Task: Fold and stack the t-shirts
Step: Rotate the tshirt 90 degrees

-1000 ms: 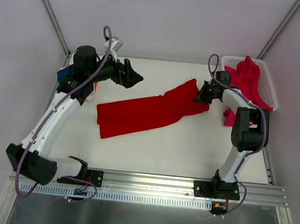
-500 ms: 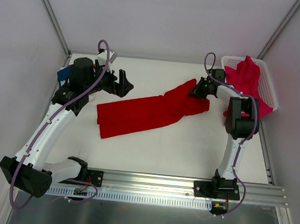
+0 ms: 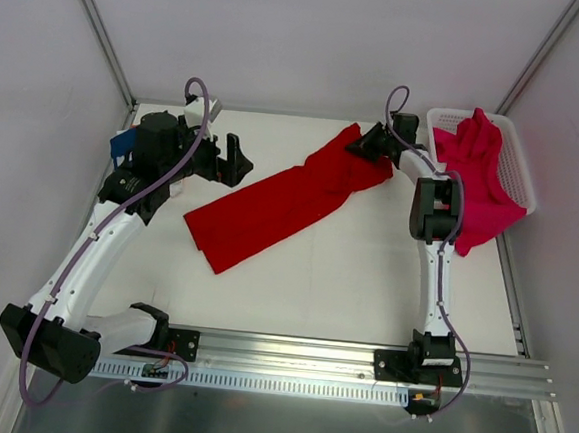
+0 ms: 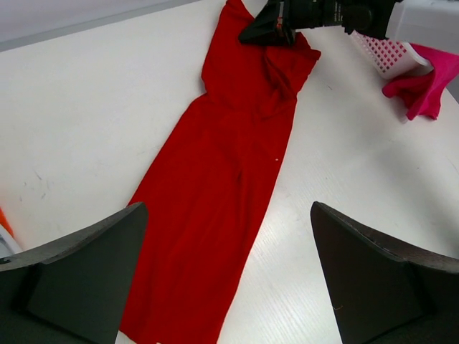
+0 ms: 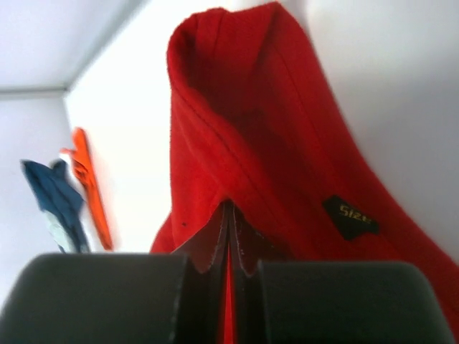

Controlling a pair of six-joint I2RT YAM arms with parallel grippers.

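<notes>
the red shirt (image 3: 276, 200) lies in a long strip across the counter (image 3: 345, 281). the right hand (image 3: 365, 145) is clamped on its far end, near the basket (image 3: 521, 165). the left hand (image 3: 232, 160), fingers wide apart, hovers near its other end.

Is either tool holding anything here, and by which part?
The right tool is shut on the red t-shirt, pinching a fold at its far-right end. The left tool is open, holding nothing.

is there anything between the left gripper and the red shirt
Nothing visible does. The open left gripper hangs by the red t-shirt's free end, only bare table between them. The right gripper, shut on the shirt's other end, is well clear.
</notes>
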